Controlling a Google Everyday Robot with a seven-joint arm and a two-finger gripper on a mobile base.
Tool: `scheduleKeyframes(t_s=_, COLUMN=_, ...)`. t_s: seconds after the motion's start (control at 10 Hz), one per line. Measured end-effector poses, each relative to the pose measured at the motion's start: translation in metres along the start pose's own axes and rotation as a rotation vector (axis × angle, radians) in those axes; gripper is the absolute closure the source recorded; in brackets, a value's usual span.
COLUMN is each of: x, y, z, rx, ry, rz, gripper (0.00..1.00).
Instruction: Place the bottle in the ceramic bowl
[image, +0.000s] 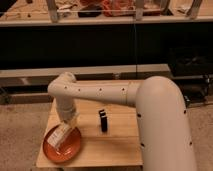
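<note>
I see the bottle (60, 134) tilted over the bowl (70, 149), low enough that it may already touch. My gripper (70, 123) sits at its upper end; I cannot tell whether it holds on or has let go. What is left, I judge, is the release and lifting away. A small black object (103, 120) stands apart on the table (116, 148)

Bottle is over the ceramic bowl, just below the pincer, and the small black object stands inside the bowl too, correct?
Not quite. The camera view shows the small black object standing upright on the wooden table, outside the ceramic bowl and apart from its rim. The rest holds: the bottle is over the bowl, just below the pincer.
</note>
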Motion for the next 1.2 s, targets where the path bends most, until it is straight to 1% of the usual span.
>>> scheduleKeyframes(t_s=0.1, x=-0.0003, y=0.0002, z=0.0000, rx=-0.001, ry=0.001, rz=-0.001, gripper=0.64)
scheduleKeyframes(t_s=0.2, x=-0.0005, y=-0.0001, z=-0.0002, rx=0.001, ry=0.003, rz=-0.002, gripper=0.54)
scheduleKeyframes(t_s=0.3, x=-0.0009, y=0.0000, z=-0.0002, rx=0.001, ry=0.006, rz=-0.004, gripper=0.49)
scheduleKeyframes(t_s=0.4, x=-0.0013, y=-0.0001, z=-0.0004, rx=0.001, ry=0.006, rz=-0.005, gripper=0.49)
scheduleKeyframes(t_s=0.5, x=-0.0017, y=0.0001, z=-0.0002, rx=0.000, ry=0.007, rz=-0.007, gripper=0.54)
scheduleKeyframes(t_s=0.8, x=-0.0021, y=0.0002, z=-0.0007, rx=0.000, ry=0.013, rz=-0.010, gripper=0.56)
scheduleKeyframes(t_s=1.1, x=-0.0032, y=0.0006, z=-0.0005, rx=0.000, ry=0.017, rz=-0.015, gripper=0.70)
scheduleKeyframes(t_s=1.2, x=-0.0035, y=0.0006, z=-0.0007, rx=0.000, ry=0.019, rz=-0.016, gripper=0.71)
